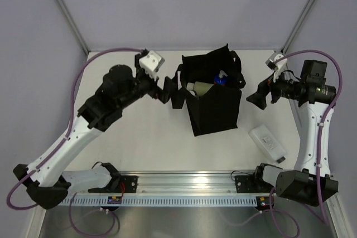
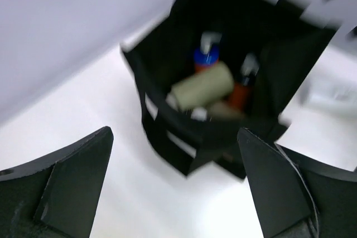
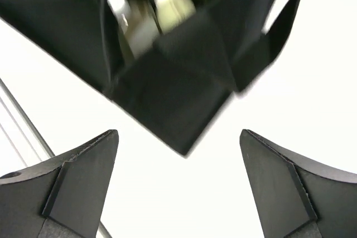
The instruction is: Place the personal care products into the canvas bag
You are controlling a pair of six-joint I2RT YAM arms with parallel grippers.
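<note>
Canvas bag [image 1: 215, 112] stands upright near the middle of the counter [image 1: 145, 137], mouth open, with several products already inside.

To its left, the left gripper [image 1: 166, 90] hangs just beside the bag's left loop handle [image 1: 179, 90]. Its fingers are spread wide and nothing sits between them. Whether a finger touches the handle is hard to tell from above. The blurred left wrist view suggests a gap.

Inside the bag, the pale cream bottle [image 1: 201, 87] lies on its side on top. The blue-and-orange bottle [image 1: 222, 79] stands behind it, and the orange dark-capped bottle [image 2: 241, 94] stands at its side.

Right of the bag, the right gripper [image 1: 257, 97] hovers near the bag's right wall, its fingers also parted and empty. Below it, the flat white bottle [image 1: 268, 142] lies on the counter, well apart from the bag and near the right arm's base. It is the one product seen outside the bag.

The main risk is probably in lifting that bottle. It lies flat and low, so fingers that come down slightly off could push it along the counter rather than take hold. A second risk is the soft bag. An open finger could catch a loop handle or nudge a wall, dragging or tipping the bag and spilling what it holds.
</note>
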